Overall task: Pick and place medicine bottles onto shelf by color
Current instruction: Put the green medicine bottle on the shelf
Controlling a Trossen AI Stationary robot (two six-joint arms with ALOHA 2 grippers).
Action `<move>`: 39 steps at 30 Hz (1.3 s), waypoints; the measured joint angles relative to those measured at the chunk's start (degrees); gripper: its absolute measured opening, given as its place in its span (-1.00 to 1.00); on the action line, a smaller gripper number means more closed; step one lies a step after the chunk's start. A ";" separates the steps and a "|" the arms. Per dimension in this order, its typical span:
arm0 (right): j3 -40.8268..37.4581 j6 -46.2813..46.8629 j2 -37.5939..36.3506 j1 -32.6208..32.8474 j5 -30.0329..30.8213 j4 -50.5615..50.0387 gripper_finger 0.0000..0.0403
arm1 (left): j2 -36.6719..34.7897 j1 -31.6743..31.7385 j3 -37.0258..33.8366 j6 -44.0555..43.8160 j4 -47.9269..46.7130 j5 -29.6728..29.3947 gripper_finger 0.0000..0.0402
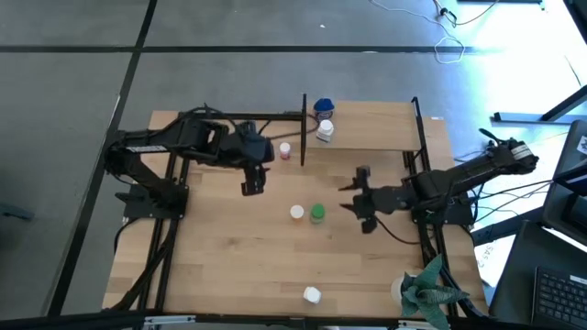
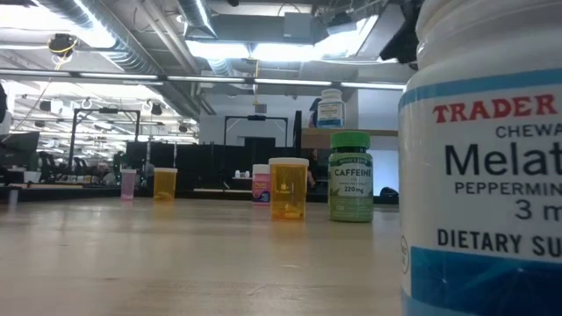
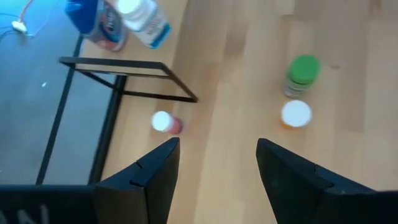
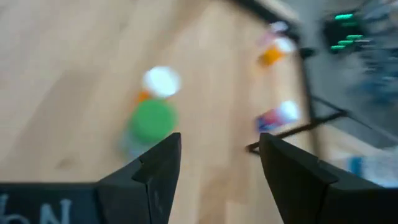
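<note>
Grippers first: the left gripper (image 1: 254, 180) hangs over the light wood table (image 1: 229, 247) with its two dark fingers (image 3: 152, 177) spread apart and nothing between them. Just beyond it stands a small pink medicine bottle with a white cap (image 1: 285, 150), beside a thin black metal upright (image 1: 304, 128) of the light wood shelf (image 1: 376, 128). On that shelf a blue-capped bottle (image 1: 323, 107) and a white bottle (image 1: 325, 130) sit close together.

The right gripper (image 1: 359, 199) is near the middle of the table, its fingers (image 4: 155, 168) likewise spread and empty. Near its tips, toward the table's centre, a green-capped medicine bottle (image 1: 317, 214) stands touching or just beside an orange bottle with a white cap (image 1: 297, 213). Another white-capped bottle (image 1: 312, 294) stands near the front edge, well apart from both arms. A green paper-like plant (image 1: 431, 291) sits at the front right corner.
</note>
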 joint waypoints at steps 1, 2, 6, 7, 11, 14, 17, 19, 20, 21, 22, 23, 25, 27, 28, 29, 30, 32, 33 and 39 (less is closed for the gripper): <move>1.46 0.05 0.81 0.56 -1.62 -1.69 0.08 | 0.00 -0.88 -0.01 -0.50 -0.20 0.01 0.03; 2.76 0.36 1.61 1.05 -3.03 -2.53 0.08 | 0.00 -1.79 -0.02 -1.19 -0.38 0.01 0.03; 6.86 2.82 5.01 1.37 -6.82 -4.30 0.08 | 0.00 -5.35 -0.02 -3.60 -0.49 -0.02 0.03; 7.63 2.83 5.90 1.38 -7.41 -4.97 0.08 | 0.00 -6.31 -0.02 -4.34 -0.51 -0.02 0.03; 10.46 2.75 9.89 1.36 -7.67 -7.81 0.08 | 0.00 -9.93 -0.02 -6.21 -0.68 -1.58 0.03; 12.81 3.08 11.93 1.36 -7.74 -9.47 0.08 | 0.00 -11.68 -0.02 -7.79 -0.83 -2.87 0.03; 14.64 7.27 13.06 1.35 -7.69 -9.89 0.08 | 0.00 -12.88 -0.02 -8.71 -0.84 -3.50 0.03; 15.27 8.74 13.36 1.27 -7.72 -9.99 0.08 | 0.00 -13.36 -0.02 -8.79 -0.84 -4.00 0.03; 15.53 8.84 13.48 1.15 -7.72 -9.96 0.08 | 0.00 -13.57 -0.02 -8.90 -0.84 -4.20 0.03; 15.66 9.02 13.53 1.10 -7.72 -9.90 0.08 | 0.00 -13.78 -0.02 -8.96 -0.85 -4.40 0.03; 15.66 9.58 13.53 1.10 -7.72 -9.99 0.08 | 0.00 -13.89 -0.02 -8.96 -0.87 -4.56 0.03; 15.66 10.51 13.53 0.91 -7.73 -10.03 0.08 | 0.00 -13.90 -0.02 -8.96 -0.86 -4.63 0.03; 15.63 12.23 13.53 0.53 -7.72 -10.01 0.08 | 0.00 -13.92 -0.02 -8.96 -0.88 -4.67 0.03; 15.53 13.34 13.53 0.18 -7.72 -10.47 0.08 | 0.00 -13.90 -0.02 -8.96 -0.88 -4.67 0.03; 15.53 13.43 13.54 0.01 -7.71 -10.88 0.08 | 0.00 -13.90 -0.02 -8.96 -0.92 -4.67 0.03; 15.55 13.45 13.56 -0.15 -7.68 -11.17 0.08 | 0.00 -13.90 -0.02 -8.96 -0.94 -4.67 0.03; 15.61 13.45 13.56 -0.40 -7.70 -11.19 0.08 | 0.00 -13.90 -0.02 -8.96 -1.05 -4.67 0.03; 15.75 13.66 13.56 -1.04 -7.74 -10.86 0.08 | 0.00 -13.90 -0.02 -8.96 -1.60 -4.67 0.03; 15.75 14.27 13.56 -1.34 -7.78 -11.00 0.08 | 0.00 -13.91 -0.02 -8.96 -1.95 -4.69 0.03; 15.75 14.63 14.54 -3.18 -11.08 -11.67 0.09 | 0.00 -13.90 -0.02 -8.96 -2.08 -4.69 0.03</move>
